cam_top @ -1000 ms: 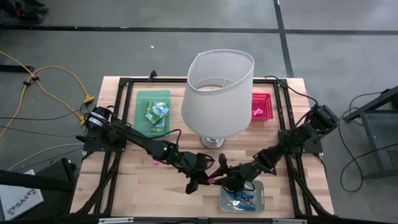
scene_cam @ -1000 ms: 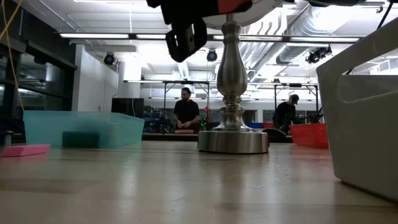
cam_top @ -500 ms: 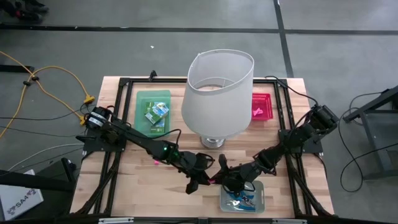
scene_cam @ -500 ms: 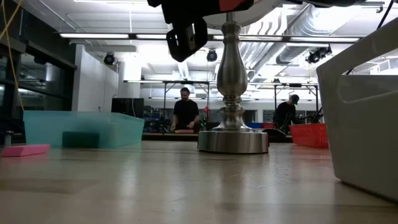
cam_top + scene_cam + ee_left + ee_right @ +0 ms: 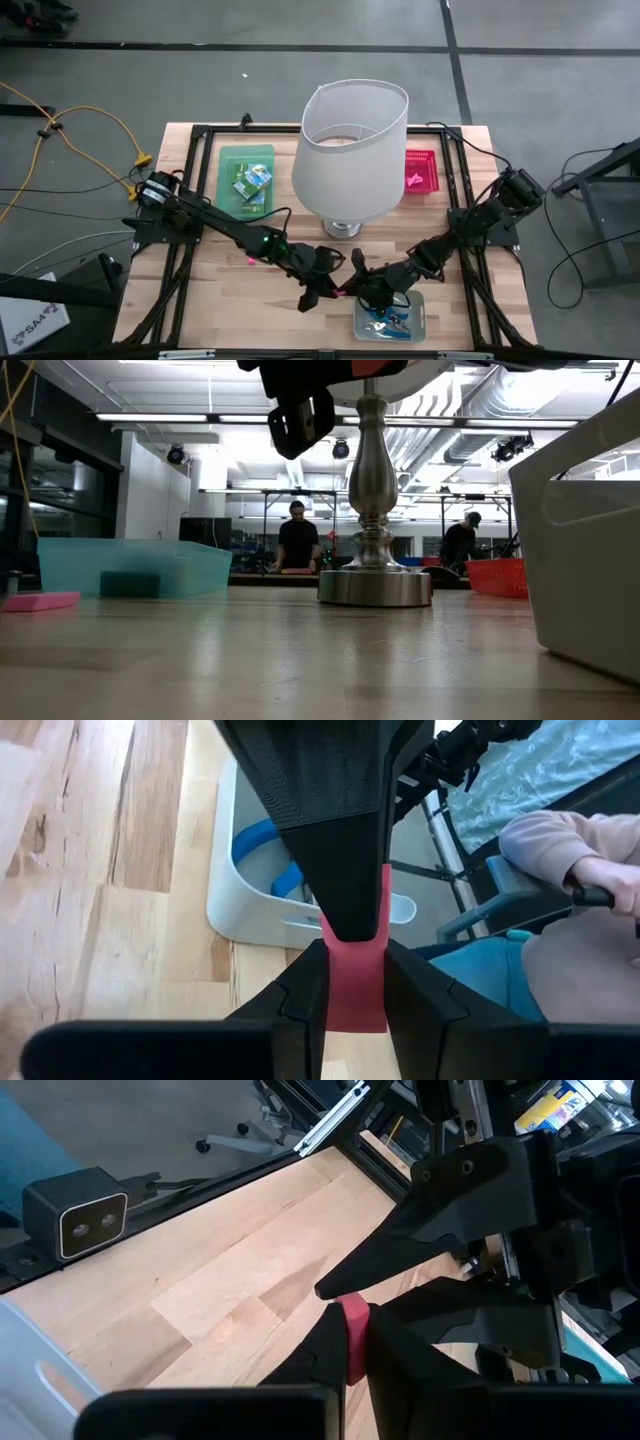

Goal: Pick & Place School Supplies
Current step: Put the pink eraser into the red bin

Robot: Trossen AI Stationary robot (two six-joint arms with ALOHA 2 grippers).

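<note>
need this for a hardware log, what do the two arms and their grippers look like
Both arms are dark, near-black, jointed links. The left arm shows a small green light near its forearm. The left gripper and right gripper each have two matte black, angular, tapering fingers. Thin dark cables trail from the bases.

Table (image 5: pixel 230 285): pale wood planks, matt grain. Lamp base (image 5: pixel 373 582): polished metal, glossy. Lampshade (image 5: pixel 350 155): white, matt, cloth-like.
</note>
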